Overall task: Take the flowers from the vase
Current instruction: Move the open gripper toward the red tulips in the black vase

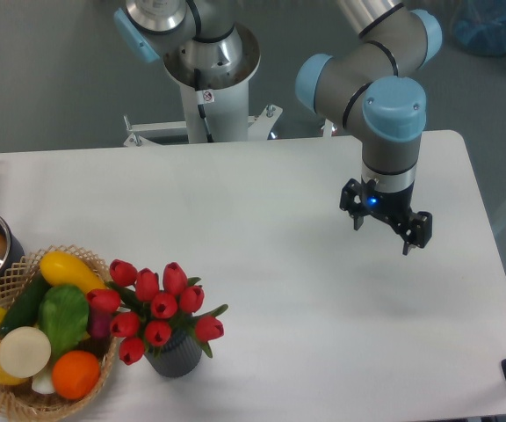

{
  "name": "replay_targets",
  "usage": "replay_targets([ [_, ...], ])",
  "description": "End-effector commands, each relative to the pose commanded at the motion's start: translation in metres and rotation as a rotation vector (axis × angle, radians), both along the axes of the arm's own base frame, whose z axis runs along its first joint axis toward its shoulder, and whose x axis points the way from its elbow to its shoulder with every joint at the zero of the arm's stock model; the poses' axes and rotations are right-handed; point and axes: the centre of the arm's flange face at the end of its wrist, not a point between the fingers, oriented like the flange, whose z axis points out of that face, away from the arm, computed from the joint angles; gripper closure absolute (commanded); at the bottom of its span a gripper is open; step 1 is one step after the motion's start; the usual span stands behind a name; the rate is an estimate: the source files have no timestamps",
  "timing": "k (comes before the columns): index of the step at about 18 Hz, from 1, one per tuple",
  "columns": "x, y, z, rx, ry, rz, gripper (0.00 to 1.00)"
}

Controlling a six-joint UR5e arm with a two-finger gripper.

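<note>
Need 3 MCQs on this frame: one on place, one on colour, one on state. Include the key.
1. Where does the vase stand?
A. right beside the wicker basket
B. under the hand
C. at the table's far edge

2. What colour are the flowers' buds?
A. yellow
B. red
C. white

3. What is the state of the hand?
A. shut on the flowers
B. shut on the pot
C. open, holding nothing

Key:
1 A: the vase sits at the near left of the table, next to the basket of toy fruit.
2 B: every bud above the green leaves is red.
3 C: its fingers are spread, with nothing between them, far right of the flowers, which are in the vase.
</note>
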Motion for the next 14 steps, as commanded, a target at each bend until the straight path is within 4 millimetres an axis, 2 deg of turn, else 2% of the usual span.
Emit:
replay_targets([
  [5, 0.019, 0.023, -0.002, 0.003, -0.001, -0.026, 0.0],
  [7, 0.028, 0.033, -0.015, 0.005, -0.016, 0.005, 0.0],
  [9, 0.039, 0.042, -0.02, 0.023, -0.03, 0.046, 0.0],
  [14, 0.049, 0.064, -0.028, 0.06, -0.013, 0.015, 0.0],
])
